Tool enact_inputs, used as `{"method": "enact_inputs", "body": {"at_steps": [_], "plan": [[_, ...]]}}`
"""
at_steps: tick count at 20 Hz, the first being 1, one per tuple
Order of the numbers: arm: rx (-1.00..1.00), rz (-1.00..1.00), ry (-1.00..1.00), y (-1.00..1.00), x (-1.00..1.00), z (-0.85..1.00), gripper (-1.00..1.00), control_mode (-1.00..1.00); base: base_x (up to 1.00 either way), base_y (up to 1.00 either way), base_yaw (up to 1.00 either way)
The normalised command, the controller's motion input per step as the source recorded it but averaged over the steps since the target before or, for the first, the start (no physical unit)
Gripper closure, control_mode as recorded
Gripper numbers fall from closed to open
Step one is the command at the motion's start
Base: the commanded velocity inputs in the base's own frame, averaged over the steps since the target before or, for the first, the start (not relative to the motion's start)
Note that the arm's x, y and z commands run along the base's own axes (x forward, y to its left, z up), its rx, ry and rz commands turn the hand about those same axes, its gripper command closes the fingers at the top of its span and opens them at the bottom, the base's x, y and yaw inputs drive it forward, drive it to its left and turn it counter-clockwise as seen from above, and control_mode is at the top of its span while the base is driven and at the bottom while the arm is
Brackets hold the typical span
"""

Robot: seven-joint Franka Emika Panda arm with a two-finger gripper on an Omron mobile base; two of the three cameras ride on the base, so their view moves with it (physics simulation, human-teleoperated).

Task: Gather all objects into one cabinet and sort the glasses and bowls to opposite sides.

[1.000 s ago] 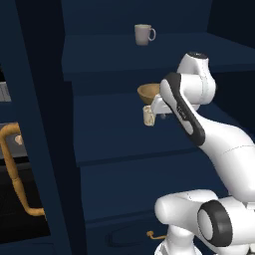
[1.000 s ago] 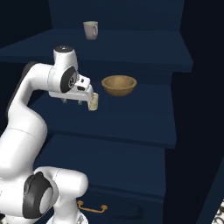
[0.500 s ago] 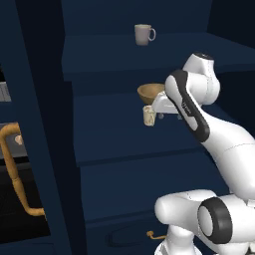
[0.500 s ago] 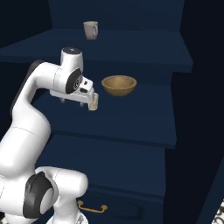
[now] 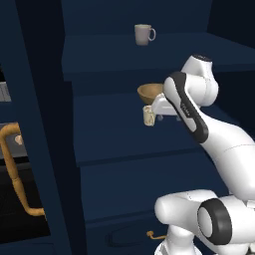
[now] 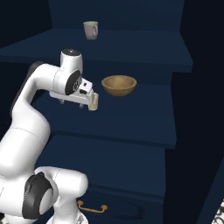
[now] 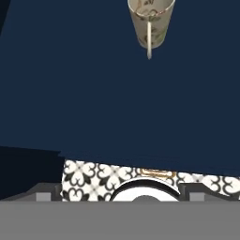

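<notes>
The cream tumbler (image 5: 148, 115) (image 6: 92, 102) (image 7: 150, 21) stands upright on the middle shelf (image 6: 131, 120) of the navy cabinet, in front and to the left of the tan wooden bowl (image 5: 150, 92) (image 6: 119, 85). My gripper (image 6: 71, 103) (image 5: 161, 114) points down just beside the tumbler, on the near side. It is open and holds nothing, and its fingertips (image 7: 47, 193) are spread wide. The grey-beige mug (image 5: 143, 34) (image 6: 90, 29) sits on the shelf above. The orange-red cup is out of view.
The open cabinet door with its curved brass-orange handle (image 5: 16, 185) stands at the left. Below the shelves is a navy drawer with a brass pull (image 6: 92, 207). Patterned floor tile (image 7: 93, 176) shows past the shelf's front edge.
The arm's upper links have shifted slightly to the right. The tumbler, bowl and mug have stayed in place.
</notes>
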Motion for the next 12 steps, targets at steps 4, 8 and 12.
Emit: {"method": "enact_inputs", "body": {"at_steps": [4, 8, 12], "plan": [[0.0, -0.01, 0.0, 0.0, -0.29, 0.09, -1.0, -1.0, 0.0, 0.0, 0.0], [0.0, 0.0, 0.0, 0.0, -0.29, 0.0, -1.0, -1.0, 0.0, 0.0, 0.0], [0.0, 0.0, 0.0, 0.0, -0.16, -0.03, -1.0, -1.0, 0.0, 0.0, 0.0]]}}
